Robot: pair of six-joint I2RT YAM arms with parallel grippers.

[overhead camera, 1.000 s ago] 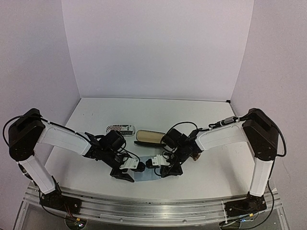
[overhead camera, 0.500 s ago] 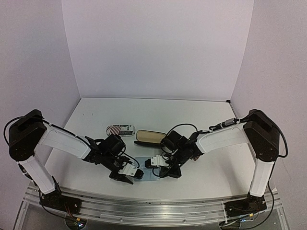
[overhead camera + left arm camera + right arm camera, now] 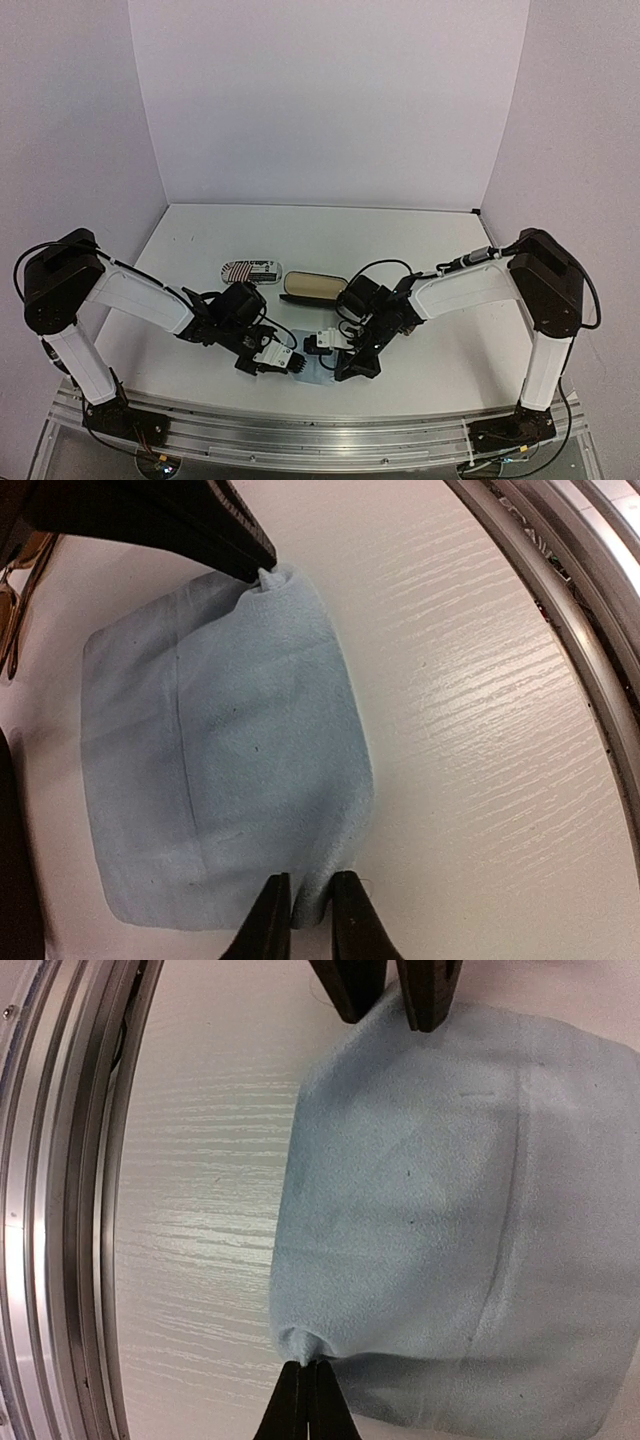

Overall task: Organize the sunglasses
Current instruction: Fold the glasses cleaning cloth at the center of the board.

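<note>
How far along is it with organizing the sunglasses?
Nothing looks finished yet. In hand: the left gripper and the right gripper each pinch a near corner of the light-blue cloth, which lies on the table. Still left: the sunglasses themselves. Only a bit of a sunglasses frame shows, at the edge of the left wrist view, beside the cloth.

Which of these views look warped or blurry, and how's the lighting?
Left wrist view: the rail bows, lens warp; cloth sharp. Right wrist view: rail bows too. Top external view: even light, faint shadows on the table.
</note>
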